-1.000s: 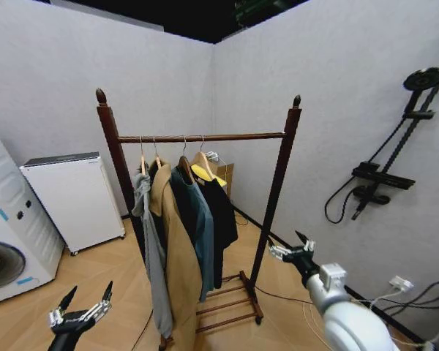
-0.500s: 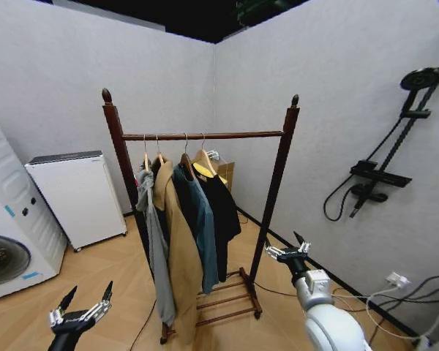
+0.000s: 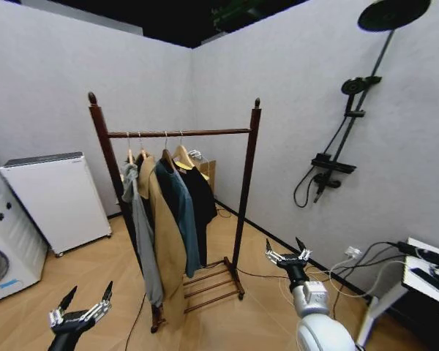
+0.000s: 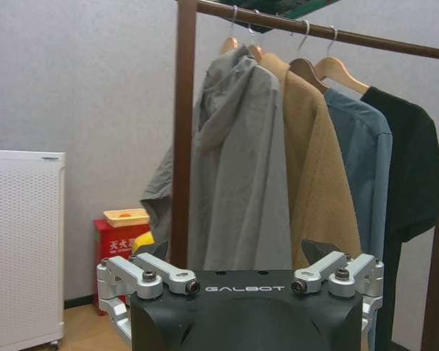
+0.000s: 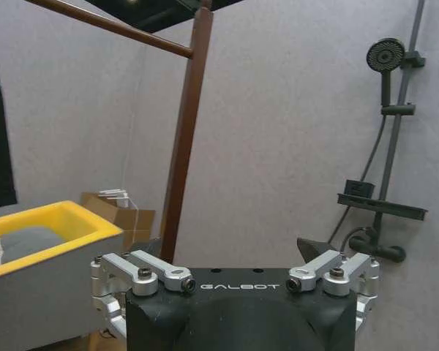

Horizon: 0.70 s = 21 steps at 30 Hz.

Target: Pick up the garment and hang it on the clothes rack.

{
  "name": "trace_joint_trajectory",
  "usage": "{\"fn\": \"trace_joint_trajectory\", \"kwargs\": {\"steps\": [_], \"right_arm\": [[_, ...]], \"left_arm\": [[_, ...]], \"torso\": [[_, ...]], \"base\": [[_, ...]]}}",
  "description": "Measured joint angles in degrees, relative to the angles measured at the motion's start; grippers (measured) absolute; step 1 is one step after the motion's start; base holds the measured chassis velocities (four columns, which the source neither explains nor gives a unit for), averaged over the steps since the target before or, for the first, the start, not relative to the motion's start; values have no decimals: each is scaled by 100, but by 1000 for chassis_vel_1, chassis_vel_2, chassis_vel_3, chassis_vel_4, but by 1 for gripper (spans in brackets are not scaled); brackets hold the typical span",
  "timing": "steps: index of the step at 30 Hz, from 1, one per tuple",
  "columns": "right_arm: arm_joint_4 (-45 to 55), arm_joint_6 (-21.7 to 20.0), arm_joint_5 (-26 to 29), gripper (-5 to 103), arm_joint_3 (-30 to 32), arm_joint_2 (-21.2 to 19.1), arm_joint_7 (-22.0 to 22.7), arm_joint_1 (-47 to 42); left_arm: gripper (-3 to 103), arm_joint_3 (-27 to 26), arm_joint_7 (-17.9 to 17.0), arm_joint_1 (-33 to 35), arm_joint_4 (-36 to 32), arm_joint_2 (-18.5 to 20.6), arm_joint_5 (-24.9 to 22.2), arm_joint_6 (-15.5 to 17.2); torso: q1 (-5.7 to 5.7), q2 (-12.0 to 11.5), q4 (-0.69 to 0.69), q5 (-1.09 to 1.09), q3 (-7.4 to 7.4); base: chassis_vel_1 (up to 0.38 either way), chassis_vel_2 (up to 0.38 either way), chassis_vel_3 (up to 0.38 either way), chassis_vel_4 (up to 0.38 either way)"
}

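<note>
Both grippers sit low and empty with fingers spread: left gripper (image 3: 80,316), right gripper (image 3: 286,256). Beyond them, the tall reddish-brown wooden clothes rack (image 3: 246,183) has shifted leftward in the head view; the camera has turned, nothing has been moved. The black jacket-like garment (image 3: 202,201) already hangs rightmost on the bar.
</note>
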Motion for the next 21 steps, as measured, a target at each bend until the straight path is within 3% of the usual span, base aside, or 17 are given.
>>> {"fn": "trace_joint_trajectory", "kwargs": {"steps": [21], "right_arm": [[-179,34,413,100,317,-311,-114,126]], "left_arm": [[100,0,0,1,0,0,0,0]], "torso": [[-5,2,-1,1,-1]], "base": [[-106,-126,-121,-118]]}}
